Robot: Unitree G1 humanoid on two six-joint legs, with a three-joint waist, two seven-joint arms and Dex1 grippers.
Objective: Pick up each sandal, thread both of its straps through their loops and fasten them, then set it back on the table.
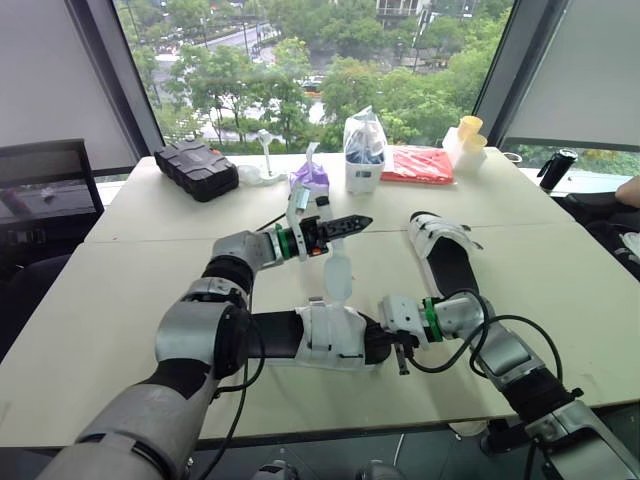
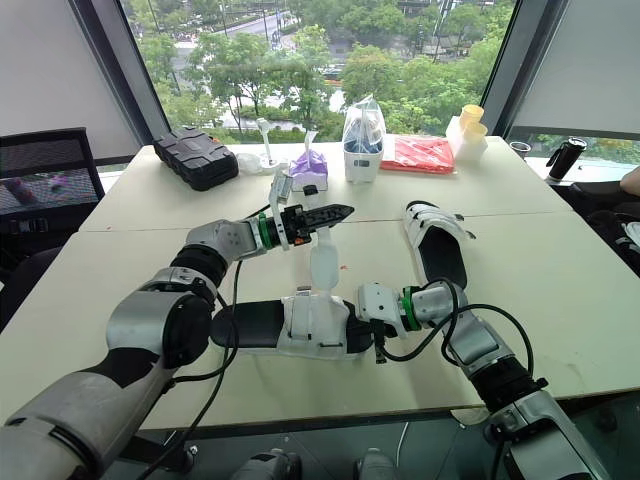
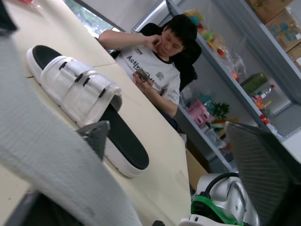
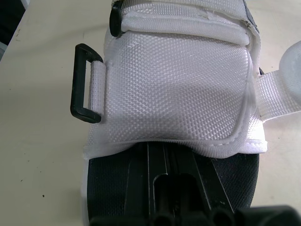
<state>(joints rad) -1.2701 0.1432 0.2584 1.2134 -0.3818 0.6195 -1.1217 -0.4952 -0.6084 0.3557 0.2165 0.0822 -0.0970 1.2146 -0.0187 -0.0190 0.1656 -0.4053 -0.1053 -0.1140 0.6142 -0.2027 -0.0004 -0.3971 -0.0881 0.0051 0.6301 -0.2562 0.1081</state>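
We locate the near sandal [image 1: 320, 340] flat on the table [image 1: 130, 290], lengthwise across the front edge, black insole up and white upper at mid-length. One white strap [image 1: 338, 275] rises upright from the upper to the left gripper [image 1: 345, 225], which hangs above the sandal. In the left wrist view its fingers [image 3: 96, 136] stand well apart, and the strap lies across one of them rather than pinched between both. The right gripper [image 1: 398, 345] sits at the sandal's right end, low on the insole just beside the upper; it is shut. A black loop [image 4: 84, 82] projects from the side of the upper. The second sandal [image 1: 445, 255] lies farther back to the right, apart from both grippers.
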